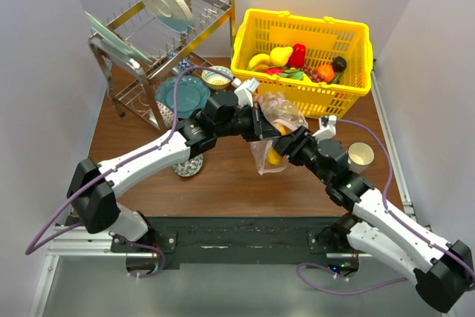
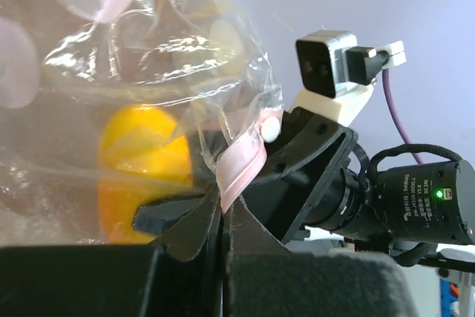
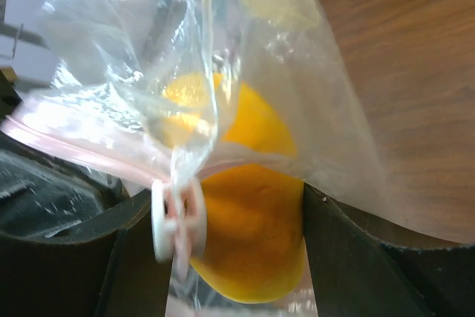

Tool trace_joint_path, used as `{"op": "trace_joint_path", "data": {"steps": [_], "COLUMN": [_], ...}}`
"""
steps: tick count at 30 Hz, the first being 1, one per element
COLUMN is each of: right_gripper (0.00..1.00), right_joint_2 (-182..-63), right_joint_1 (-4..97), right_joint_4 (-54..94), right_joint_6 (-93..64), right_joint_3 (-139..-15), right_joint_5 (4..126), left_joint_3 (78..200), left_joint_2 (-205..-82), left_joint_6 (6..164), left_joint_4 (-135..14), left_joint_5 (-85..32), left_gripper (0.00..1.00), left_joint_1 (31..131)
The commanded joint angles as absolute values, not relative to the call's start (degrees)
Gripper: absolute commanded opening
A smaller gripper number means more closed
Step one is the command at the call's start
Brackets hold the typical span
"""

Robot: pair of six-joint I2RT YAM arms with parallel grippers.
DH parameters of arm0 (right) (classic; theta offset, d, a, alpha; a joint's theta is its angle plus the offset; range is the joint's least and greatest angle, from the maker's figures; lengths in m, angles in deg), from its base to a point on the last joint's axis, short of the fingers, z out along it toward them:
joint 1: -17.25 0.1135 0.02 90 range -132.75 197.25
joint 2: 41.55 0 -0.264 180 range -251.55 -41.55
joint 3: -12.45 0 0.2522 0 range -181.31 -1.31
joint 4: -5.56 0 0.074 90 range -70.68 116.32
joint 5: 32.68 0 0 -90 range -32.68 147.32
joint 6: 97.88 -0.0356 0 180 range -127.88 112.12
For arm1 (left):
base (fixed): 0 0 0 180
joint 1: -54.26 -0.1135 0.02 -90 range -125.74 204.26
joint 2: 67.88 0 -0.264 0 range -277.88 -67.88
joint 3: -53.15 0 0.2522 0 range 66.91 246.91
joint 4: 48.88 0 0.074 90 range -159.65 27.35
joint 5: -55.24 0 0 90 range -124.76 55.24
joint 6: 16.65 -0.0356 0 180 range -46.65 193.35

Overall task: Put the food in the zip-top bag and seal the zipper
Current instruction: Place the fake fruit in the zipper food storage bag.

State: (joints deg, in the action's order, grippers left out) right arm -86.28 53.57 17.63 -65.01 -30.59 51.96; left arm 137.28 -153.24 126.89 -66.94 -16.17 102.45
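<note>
The clear zip-top bag (image 1: 276, 118) hangs above the table between my two grippers, with a yellow-orange piece of food (image 1: 274, 155) inside it. My left gripper (image 1: 260, 120) is shut on the bag's pink zipper strip (image 2: 241, 165); the yellow food (image 2: 141, 161) shows through the plastic to its left. My right gripper (image 1: 293, 139) is closed on the yellow food through the bag. Its fingers (image 3: 349, 257) straddle the bag's edge, with the white slider (image 3: 174, 220) by the left finger and the yellow food (image 3: 252, 235) between them. More food (image 1: 297, 61) lies in the yellow basket (image 1: 356, 93).
A metal dish rack (image 1: 148, 42) with white plates stands at the back left. A teal plate (image 1: 182, 96) and a small bowl (image 1: 217, 77) lie beside it. A patterned dish (image 1: 188, 165) sits under the left arm. A cup (image 1: 361, 155) stands at the right.
</note>
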Motion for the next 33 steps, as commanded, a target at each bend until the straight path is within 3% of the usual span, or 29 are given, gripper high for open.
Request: {"op": "trace_joint_path", "data": {"steps": [1, 5, 6, 9, 10, 14, 19, 25, 29, 33], "right_gripper": [0.56, 0.57, 0.61, 0.96, 0.98, 0.98, 0.91, 0.91, 0.97, 0.93], "right_joint_2": [-85.8, -87.7, -87.8, -88.0, -87.8, -87.3, -86.7, -83.4, -82.8, -84.7], "right_joint_1": [53.6, 53.6, 53.6, 53.6, 53.6, 53.6, 53.6, 53.6, 53.6, 53.6], "right_joint_4": [14.8, 14.0, 13.3, 15.4, 16.3, 24.1, 36.8, 48.1, 54.2, 61.2], "right_joint_6": [-62.7, -61.7, -61.8, -61.9, -61.5, -59.1, -55.4, -51.4, -47.9, -44.3], "right_joint_3": [-31.6, -31.8, -31.6, -32.2, -32.8, -38.2, -44.2, -49.9, -54.6, -59.3], "right_joint_5": [45.3, 46.4, 46.7, 47.0, 47.0, 46.7, 47.0, 46.0, 43.4, 41.6], "left_joint_3": [134.9, 133.5, 133.2, 131.9, 132.2, 133.5, 132.4, 130.5, 130.6, 131.1], "left_joint_2": [-151.6, -150.8, -150.5, -149.8, -149.7, -149.0, -150.1, -150.9, -151.0, -151.4], "left_joint_6": [130.3, 134.3, 136.3, 139.5, 139.6, 138.0, 137.1, 137.2, 137.0, 136.0], "left_joint_4": [-63.5, -59.2, -58.1, -53.5, -53.6, -56.7, -57.8, -56.6, -56.6, -57.5], "left_joint_5": [-13.4, -11.1, -9.8, -8.4, -8.6, -10.8, -12.6, -12.7, -12.5, -13.1], "left_gripper": [0.0, 0.0, 0.0, 0.0, 0.0, 0.0, 0.0, 0.0, 0.0, 0.0], "left_joint_1": [103.2, 103.6, 103.7, 103.7, 103.7, 103.6, 102.8, 101.6, 100.8, 100.1]}}
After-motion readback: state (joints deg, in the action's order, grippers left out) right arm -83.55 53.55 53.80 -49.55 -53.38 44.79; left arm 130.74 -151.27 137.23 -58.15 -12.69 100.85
